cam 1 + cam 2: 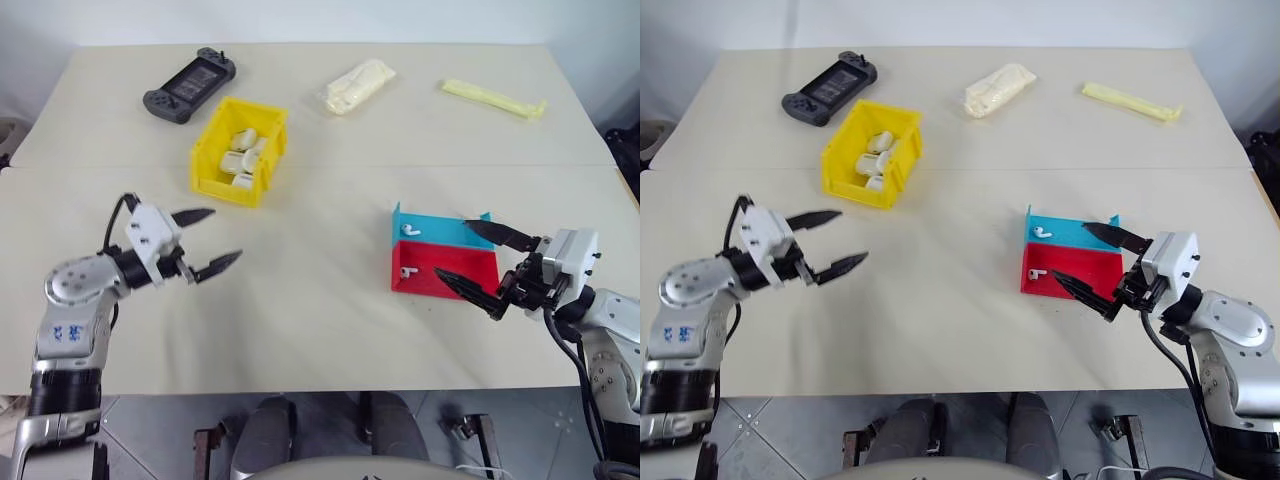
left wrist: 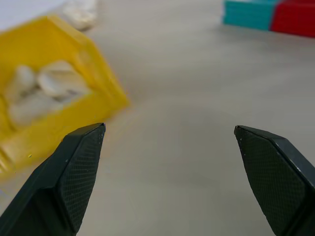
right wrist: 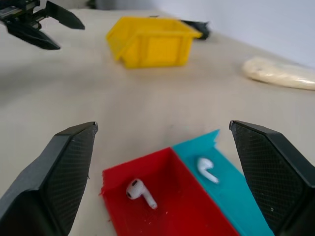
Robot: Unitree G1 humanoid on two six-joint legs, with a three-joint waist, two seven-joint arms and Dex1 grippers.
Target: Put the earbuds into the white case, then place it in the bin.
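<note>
Black fingers (image 1: pixel 216 240) L & R (image 1: pixel 486 268) wide apart, nothing held

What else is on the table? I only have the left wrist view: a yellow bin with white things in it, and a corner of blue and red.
Observer: Behind the bin lies a black handheld game console.
Operator: And the blue and red corner?
Observer: Those are two shallow trays side by side, a blue tray and a red tray. Each holds one earbud, the other being in the blue one.
Operator: Where is the right gripper?
Observer: The right gripper hangs open at the trays' edge, holding nothing.
Operator: Any case left outside the bin?
Observer: None that I can see; only a cream packet and a pale yellow strip at the far side.
</note>
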